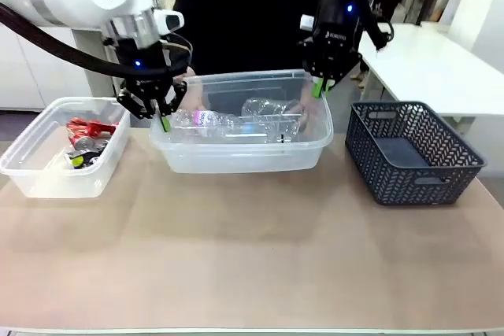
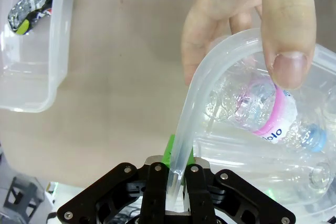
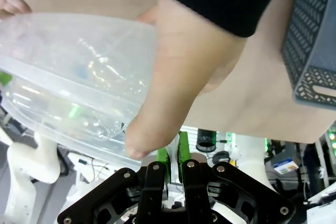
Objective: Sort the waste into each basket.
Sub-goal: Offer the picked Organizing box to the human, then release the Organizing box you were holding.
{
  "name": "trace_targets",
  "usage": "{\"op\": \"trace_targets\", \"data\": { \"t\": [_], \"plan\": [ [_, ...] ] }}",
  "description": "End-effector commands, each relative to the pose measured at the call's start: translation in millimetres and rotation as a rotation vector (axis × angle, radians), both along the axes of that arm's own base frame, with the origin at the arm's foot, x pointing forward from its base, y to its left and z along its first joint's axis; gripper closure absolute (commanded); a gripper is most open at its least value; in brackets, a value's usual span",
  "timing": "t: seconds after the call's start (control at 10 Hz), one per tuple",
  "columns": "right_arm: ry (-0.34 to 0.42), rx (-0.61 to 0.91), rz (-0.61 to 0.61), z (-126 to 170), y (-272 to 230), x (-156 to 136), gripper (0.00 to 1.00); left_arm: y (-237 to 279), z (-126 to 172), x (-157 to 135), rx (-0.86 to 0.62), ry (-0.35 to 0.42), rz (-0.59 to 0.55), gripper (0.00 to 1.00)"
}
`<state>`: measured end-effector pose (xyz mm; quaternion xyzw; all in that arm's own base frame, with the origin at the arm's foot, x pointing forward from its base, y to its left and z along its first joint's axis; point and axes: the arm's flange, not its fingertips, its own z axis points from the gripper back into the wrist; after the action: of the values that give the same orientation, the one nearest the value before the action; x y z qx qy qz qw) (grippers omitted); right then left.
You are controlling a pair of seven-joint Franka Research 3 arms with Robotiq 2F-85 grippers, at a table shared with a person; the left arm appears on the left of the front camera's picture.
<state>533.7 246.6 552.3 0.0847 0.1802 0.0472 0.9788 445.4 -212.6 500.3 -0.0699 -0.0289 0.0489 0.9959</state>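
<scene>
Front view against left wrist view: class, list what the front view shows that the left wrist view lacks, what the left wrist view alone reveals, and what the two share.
Front view alone: the dark lattice basket at the robot's right, and the right gripper at the middle tub's far right corner.

Left wrist view alone: the left gripper shut on that tub's rim, the person's hand holding the same rim with a thumb over it, and blue print on the bottle's pink label.

Shared: the bottle in the middle tub, and the crushed cans in the side tub.
</scene>
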Motion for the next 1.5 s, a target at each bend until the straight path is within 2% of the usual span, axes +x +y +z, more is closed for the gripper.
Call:
{"op": "trace_targets", "data": {
  "t": [0.0,0.2,0.3,1.0,1.1,1.2,1.3,1.4],
  "plan": [
    [0.054,0.000,-0.053,-4,-6,-12,0.91,4,4,-6,-0.022,-0.039,0.022,0.95],
    [0.049,0.002,-0.106,-11,-7,-15,0.91,7,7,-9,-0.038,-0.027,0.057,0.95],
    [0.021,-0.012,-0.032,-9,-8,2,0.91,-3,5,-3,-0.008,-0.014,-0.004,0.95],
    [0.021,-0.012,-0.032,-9,-8,2,0.91,-3,5,-3,-0.008,-0.014,-0.004,0.95],
    [0.023,-0.018,-0.050,-12,-10,3,0.91,-5,5,-6,-0.006,-0.010,-0.012,0.83],
    [0.006,-0.015,-0.063,-11,-21,-2,0.32,-8,10,-9,-0.025,-0.041,-0.045,0.36],
    [-0.003,-0.015,-0.068,-12,-25,-7,0.32,-10,12,-13,-0.031,-0.059,-0.050,0.25],
    [-0.001,-0.014,-0.068,-14,-26,-9,0.00,-10,13,-15,-0.032,-0.057,-0.044,0.00]
  ]
}}
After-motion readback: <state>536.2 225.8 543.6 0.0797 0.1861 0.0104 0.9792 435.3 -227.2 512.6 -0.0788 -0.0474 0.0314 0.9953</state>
